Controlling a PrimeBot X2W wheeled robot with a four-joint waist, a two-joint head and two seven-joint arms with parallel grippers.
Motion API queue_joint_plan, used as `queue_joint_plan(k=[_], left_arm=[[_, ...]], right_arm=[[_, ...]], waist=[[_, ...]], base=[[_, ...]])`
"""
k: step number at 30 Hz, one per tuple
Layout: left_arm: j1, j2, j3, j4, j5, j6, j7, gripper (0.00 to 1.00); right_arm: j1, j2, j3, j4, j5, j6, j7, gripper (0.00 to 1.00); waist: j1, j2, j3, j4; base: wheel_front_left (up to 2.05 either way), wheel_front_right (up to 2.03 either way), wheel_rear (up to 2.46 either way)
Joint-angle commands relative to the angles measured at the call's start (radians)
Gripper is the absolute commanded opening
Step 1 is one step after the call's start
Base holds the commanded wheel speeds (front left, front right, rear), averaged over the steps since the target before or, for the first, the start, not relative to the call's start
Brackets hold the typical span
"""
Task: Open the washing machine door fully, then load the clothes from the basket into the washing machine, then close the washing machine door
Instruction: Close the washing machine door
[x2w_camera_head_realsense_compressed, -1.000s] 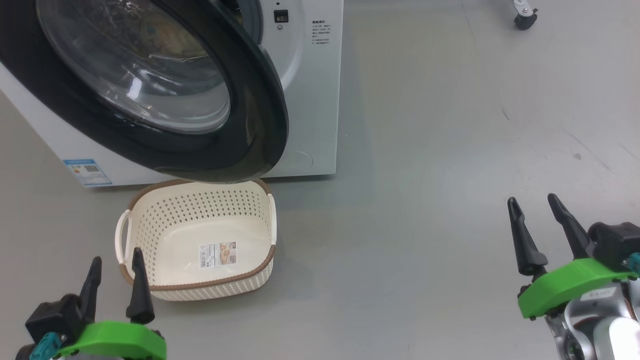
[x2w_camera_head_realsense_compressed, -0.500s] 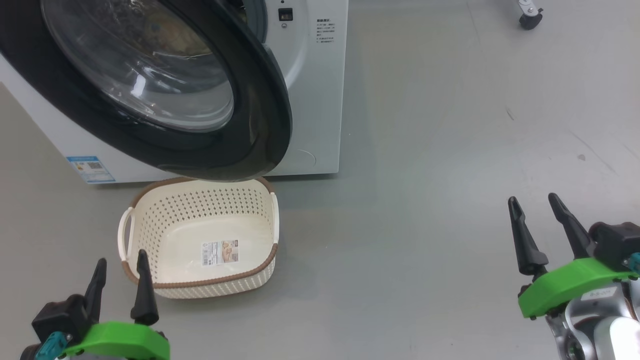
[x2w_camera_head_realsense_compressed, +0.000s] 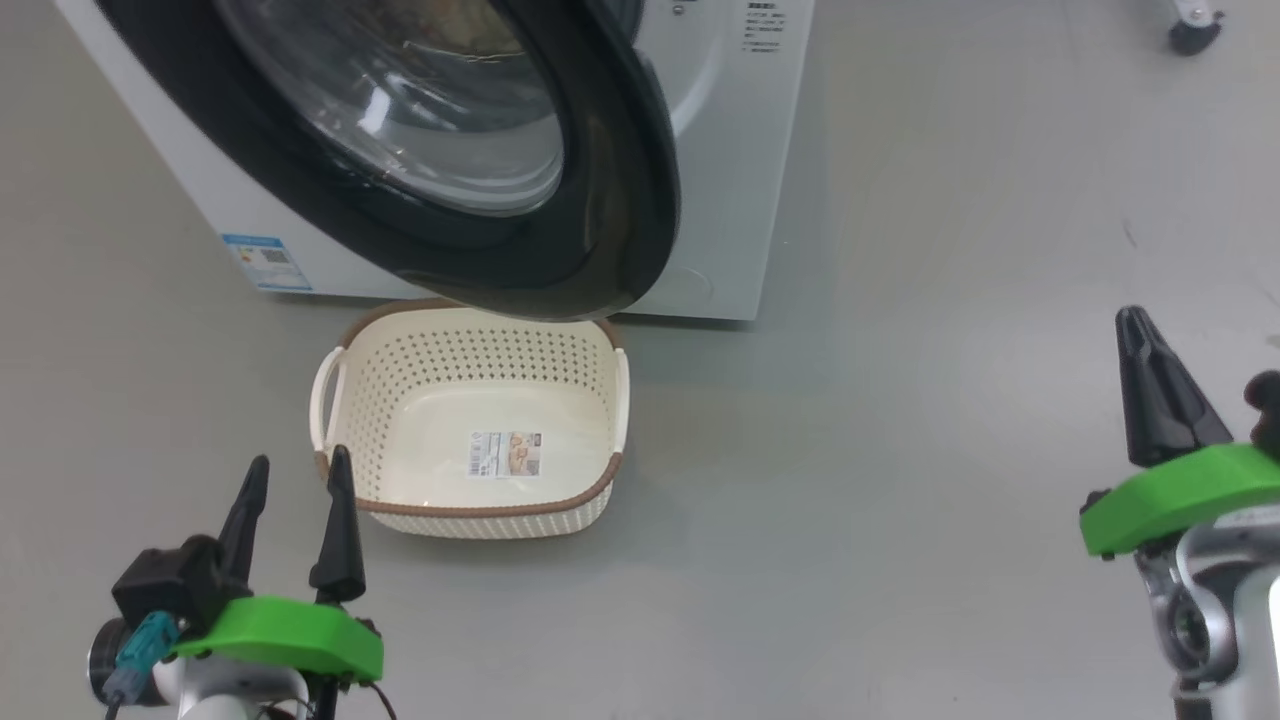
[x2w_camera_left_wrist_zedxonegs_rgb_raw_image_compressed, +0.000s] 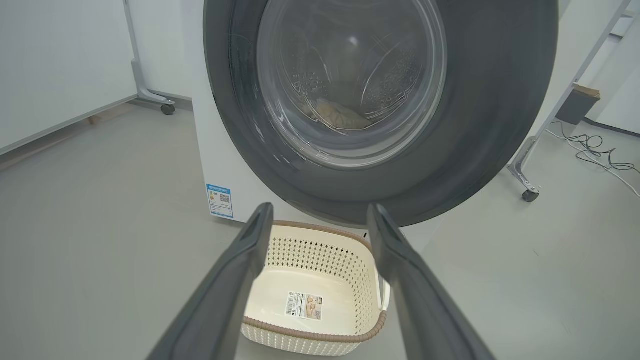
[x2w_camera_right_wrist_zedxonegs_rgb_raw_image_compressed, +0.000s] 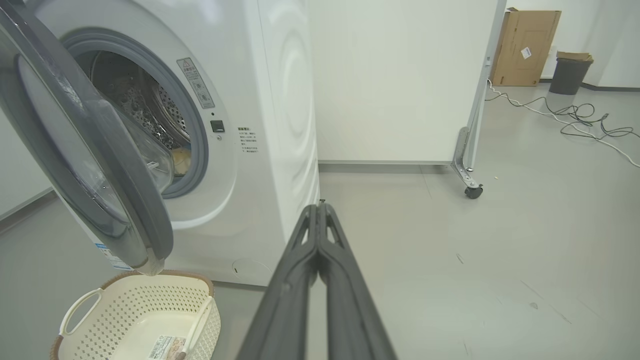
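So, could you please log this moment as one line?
door partly open | basket empty | clothes in drum | left gripper open | right gripper shut, empty

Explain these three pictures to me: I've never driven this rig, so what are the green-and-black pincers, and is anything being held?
This is a wheeled robot with two arms. The head view looks down from its head: the left gripper, a green base with two dark fingers, stands open at lower left; the right gripper, at lower right, is shut. Neither holds anything. Each wrist view looks along that gripper's own fingers. On the grey floor stands a big white front-loading washing machine, its round door, glossy black rim around clear glass, swung partly open. Under the door's lower edge sits a small cream perforated plastic basket with a brown rim, holding just a label sticker. Pale yellow clothes seem to lie in the steel drum already.
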Motion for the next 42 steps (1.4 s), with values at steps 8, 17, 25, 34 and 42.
queue_joint_plan(k=[8,17,25,34,42], left_arm=[[-0.091,-0.027,-0.015,0.023,0.010,-0.034,-0.030,1.00],[-0.156,-0.085,-0.076,0.086,0.014,-0.070,-0.052,1.00],[-0.187,-0.121,-0.107,0.131,0.015,-0.087,-0.073,1.00],[-0.223,-0.141,-0.133,0.168,0.029,-0.103,-0.086,1.00],[-0.229,-0.146,-0.121,0.170,0.037,-0.101,-0.092,1.00]], right_arm=[[-0.226,-0.089,0.120,-0.048,-0.008,0.004,0.039,0.00],[-0.489,-0.132,0.307,0.089,0.047,0.004,0.064,0.00],[-0.671,-0.164,0.381,0.300,0.092,0.004,0.074,0.00],[-0.797,-0.189,0.382,0.491,0.132,0.004,0.053,0.00],[-0.854,-0.201,0.368,0.579,0.136,0.004,0.038,0.00]], waist=[[0.0000,0.0000,0.032,0.174],[0.0000,0.0000,0.049,0.317],[0.0000,0.0000,0.057,0.411],[0.0000,0.0000,0.080,0.468],[0.0000,0.0000,0.097,0.476]], base=[[0.00,0.00,0.00],[0.00,0.00,0.00],[0.00,0.00,0.00],[0.00,0.00,0.00],[0.00,0.00,0.00]])
